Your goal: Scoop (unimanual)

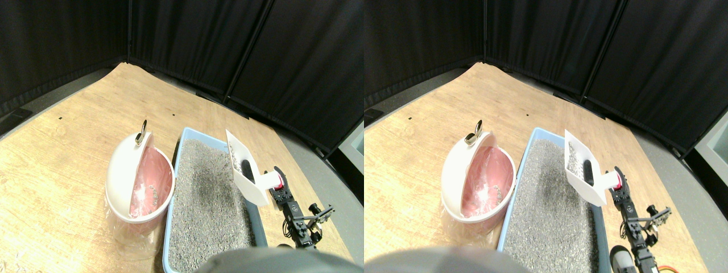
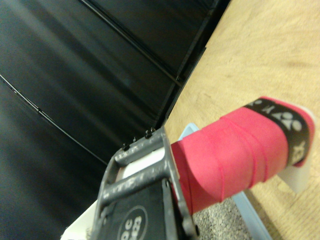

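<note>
A white scoop (image 1: 245,181) hangs tilted above the right edge of the blue litter tray (image 1: 177,170), its mouth facing the tray. Some grey litter (image 1: 234,159) and a dark lump (image 1: 248,169) lie inside the scoop. Its red-wrapped handle (image 1: 277,181) points right into my right gripper (image 1: 280,186), which is shut on it. In the wrist view the red handle (image 2: 235,155) runs alongside the dark jaw frame, over the tray's corner (image 2: 250,210). Grey litter (image 1: 205,199) fills the tray.
A white bin with a pink inside and a clear liner (image 1: 136,182) stands on the wooden floor just left of the tray, with a metal clip (image 1: 141,134) on its top rim. Black curtains (image 1: 239,45) close off the back and right.
</note>
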Action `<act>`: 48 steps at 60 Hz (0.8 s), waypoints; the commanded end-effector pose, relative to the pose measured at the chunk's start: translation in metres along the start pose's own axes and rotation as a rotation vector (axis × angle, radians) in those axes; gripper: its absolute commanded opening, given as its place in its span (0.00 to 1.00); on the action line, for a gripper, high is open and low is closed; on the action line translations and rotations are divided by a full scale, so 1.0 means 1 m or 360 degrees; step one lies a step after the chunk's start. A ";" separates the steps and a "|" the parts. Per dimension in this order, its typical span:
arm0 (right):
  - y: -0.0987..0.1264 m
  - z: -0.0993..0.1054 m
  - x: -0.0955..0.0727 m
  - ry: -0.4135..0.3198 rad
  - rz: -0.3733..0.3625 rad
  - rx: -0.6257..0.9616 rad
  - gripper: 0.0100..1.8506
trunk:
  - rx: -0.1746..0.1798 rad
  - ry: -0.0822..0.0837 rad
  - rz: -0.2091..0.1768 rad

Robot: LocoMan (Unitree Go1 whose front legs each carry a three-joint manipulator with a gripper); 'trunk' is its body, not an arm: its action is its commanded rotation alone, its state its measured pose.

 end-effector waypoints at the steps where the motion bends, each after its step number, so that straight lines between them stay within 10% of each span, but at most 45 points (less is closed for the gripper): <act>1: 0.007 0.002 0.003 -0.0049 0.0069 0.0073 0.03 | -0.0013 -0.0048 0.0003; 24: 0.008 -0.003 0.006 -0.0045 0.0087 -0.0070 0.03 | -0.0022 -0.0033 0.0026; 48: 0.048 0.019 0.006 -0.0002 0.0338 -0.0802 0.03 | -0.0077 -0.0033 0.0098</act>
